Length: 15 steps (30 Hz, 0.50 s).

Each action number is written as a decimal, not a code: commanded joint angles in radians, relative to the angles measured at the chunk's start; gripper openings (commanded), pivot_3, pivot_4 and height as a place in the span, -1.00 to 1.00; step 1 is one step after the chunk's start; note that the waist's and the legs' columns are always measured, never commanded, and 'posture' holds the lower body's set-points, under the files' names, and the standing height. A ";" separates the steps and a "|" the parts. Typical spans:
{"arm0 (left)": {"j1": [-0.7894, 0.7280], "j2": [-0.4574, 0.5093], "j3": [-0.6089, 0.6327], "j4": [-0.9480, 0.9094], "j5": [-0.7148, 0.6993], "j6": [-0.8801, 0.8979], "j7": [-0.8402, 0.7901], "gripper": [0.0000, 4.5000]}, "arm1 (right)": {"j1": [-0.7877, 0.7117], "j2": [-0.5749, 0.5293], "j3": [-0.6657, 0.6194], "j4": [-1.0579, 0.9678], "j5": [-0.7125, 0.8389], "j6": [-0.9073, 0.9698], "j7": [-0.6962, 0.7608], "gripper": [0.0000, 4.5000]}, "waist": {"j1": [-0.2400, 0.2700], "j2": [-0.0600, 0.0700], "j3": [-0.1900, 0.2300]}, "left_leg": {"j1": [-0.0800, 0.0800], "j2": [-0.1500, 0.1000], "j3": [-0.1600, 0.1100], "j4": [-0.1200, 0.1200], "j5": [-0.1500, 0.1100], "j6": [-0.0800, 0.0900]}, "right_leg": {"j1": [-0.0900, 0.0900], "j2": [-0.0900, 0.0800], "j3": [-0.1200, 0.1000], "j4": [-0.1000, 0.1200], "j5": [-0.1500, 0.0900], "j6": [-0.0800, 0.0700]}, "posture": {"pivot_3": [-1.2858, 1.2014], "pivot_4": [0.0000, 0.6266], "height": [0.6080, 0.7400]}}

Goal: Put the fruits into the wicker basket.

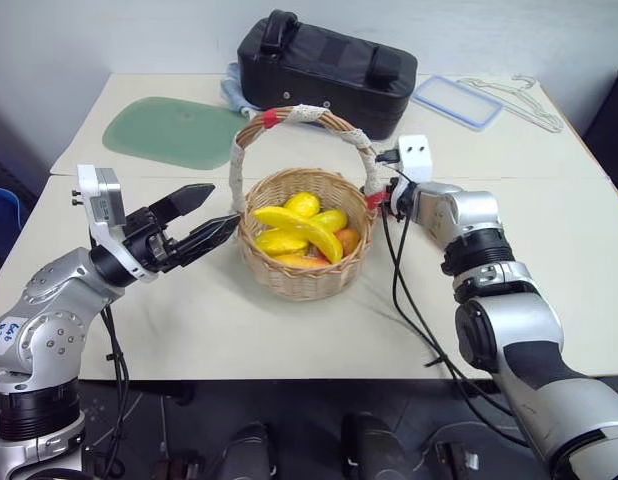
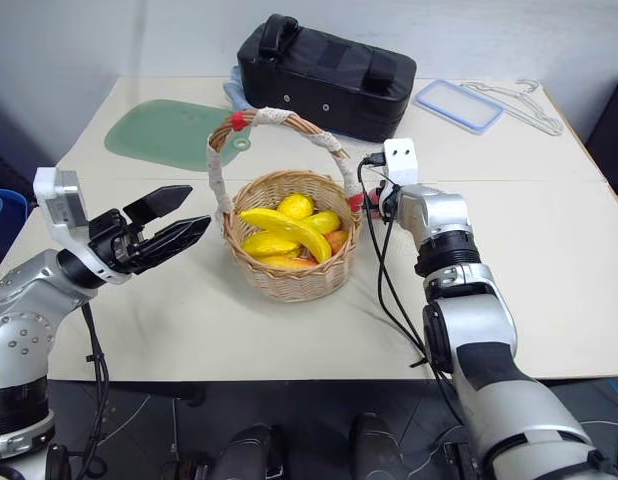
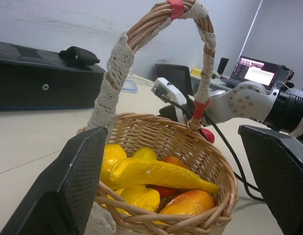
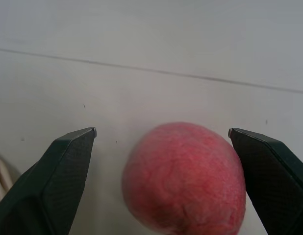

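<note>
Here the wicker basket (image 1: 305,262) stands near the middle of the pale table (image 1: 549,250), its tall taped handle (image 1: 289,118) arching over a heap of fruits with one yellow banana on top (image 1: 302,204), with an orange-red mango (image 3: 188,201) at the rim nearest the left wrist camera; behind it on the table lie a black bag (image 1: 324,65), a green mat (image 1: 169,130), a clear lid (image 1: 456,100) and a wire hanger (image 1: 519,100).

The left end effector (image 1: 211,215) hovers just beside the basket's left side, its two black fingers (image 3: 58,191) spread apart and gripping nothing, aimed at the weave.

The right end effector (image 4: 164,142) reaches in by the basket's right side, close to the red-taped foot of the handle; its fingers stand wide apart, and the pink-red peach (image 4: 185,177) lies between them on the table, near the right-hand finger, though contact cannot be told; the peach is outside the basket.
</note>
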 commanded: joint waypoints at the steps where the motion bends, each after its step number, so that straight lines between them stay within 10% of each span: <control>1: 0.007 0.012 0.016 -0.031 0.003 -0.020 -0.007 1.00 | -0.030 0.001 0.006 -0.003 -0.023 -0.039 0.048 0.82 | -0.004 0.000 0.000 | 0.000 0.000 0.000 0.000 0.000 0.000 | 0.000 0.000 0.000 0.000 0.000 0.000 | 0.03 -0.52 1.00; 7: 0.001 0.013 0.001 -0.032 0.014 -0.020 -0.014 1.00 | -0.013 -0.031 -0.020 -0.052 -0.034 -0.051 0.078 0.15 | -0.007 0.000 0.000 | 0.000 0.001 0.000 0.002 0.001 -0.001 | 0.000 0.001 0.000 0.003 0.000 0.000 | 0.03 -0.52 1.00; 15: 0.005 0.051 -0.039 0.000 0.038 -0.011 -0.101 1.00 | 0.272 -0.280 0.033 -0.707 0.030 0.149 0.352 0.14 | 0.019 0.000 0.000 | -0.002 0.000 -0.003 0.004 0.000 -0.001 | 0.000 0.000 0.000 0.003 0.000 0.000 | 0.03 -0.52 1.00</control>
